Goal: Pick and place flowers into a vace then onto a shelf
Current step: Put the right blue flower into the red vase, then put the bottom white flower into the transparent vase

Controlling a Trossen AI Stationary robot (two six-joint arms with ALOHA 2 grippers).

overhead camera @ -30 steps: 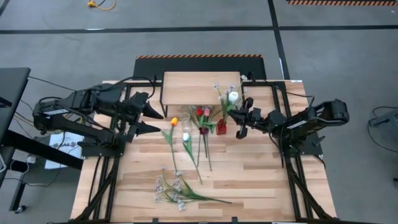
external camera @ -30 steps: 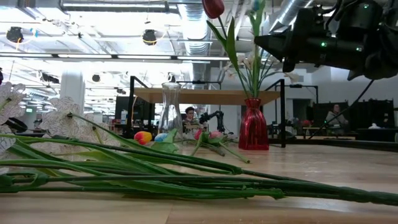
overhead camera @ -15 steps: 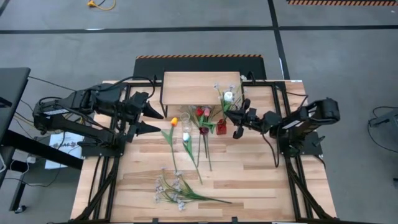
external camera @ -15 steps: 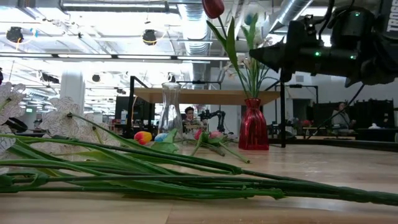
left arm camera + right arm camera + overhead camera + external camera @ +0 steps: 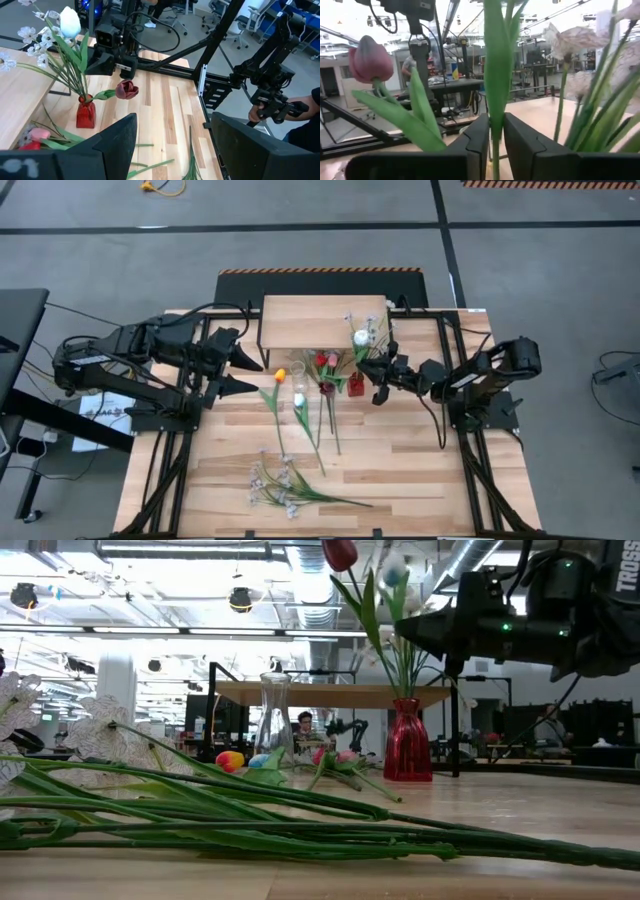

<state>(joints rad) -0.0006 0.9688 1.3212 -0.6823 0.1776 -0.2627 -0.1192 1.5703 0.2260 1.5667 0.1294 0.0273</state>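
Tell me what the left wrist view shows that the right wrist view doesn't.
Only the left wrist view shows the whole red vase standing on the table, a white tulip above it, the right arm's gripper at the stems, and the left gripper with its fingers wide apart, holding nothing. Only the right wrist view shows the right fingers on either side of a green stem. Both show the dark red tulip.
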